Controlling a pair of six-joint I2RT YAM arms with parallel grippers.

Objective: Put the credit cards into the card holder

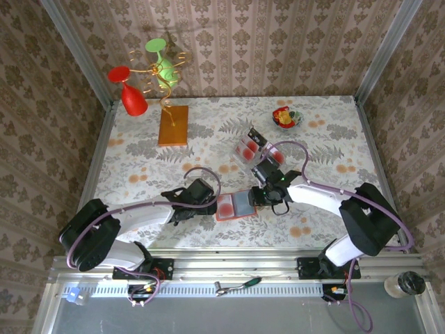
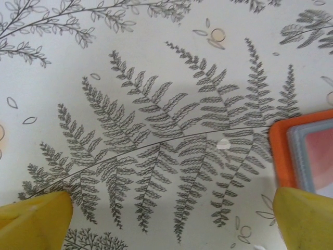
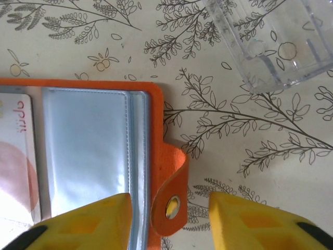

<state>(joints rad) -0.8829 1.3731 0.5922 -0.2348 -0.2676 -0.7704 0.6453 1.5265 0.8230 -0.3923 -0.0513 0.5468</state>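
Robot test cell, dressed to look domestic.

- Beige damask wallpaper panels (image 1: 278,42) close in three sides. They butt against bare aluminium posts (image 1: 78,52) at the far corners, so these are booth walls, not a room.
- A table under a cream cloth printed with ferns and orange flowers (image 1: 208,115) fills the floor of the booth.
- A slotted aluminium rail (image 1: 236,263) runs along the table's near edge. A left white robot arm (image 1: 139,217) and a right white robot arm (image 1: 323,197) are bolted there, both trailing purple cables.
- A green-handled ratchet wrench (image 1: 236,284) lies loose on the rail.
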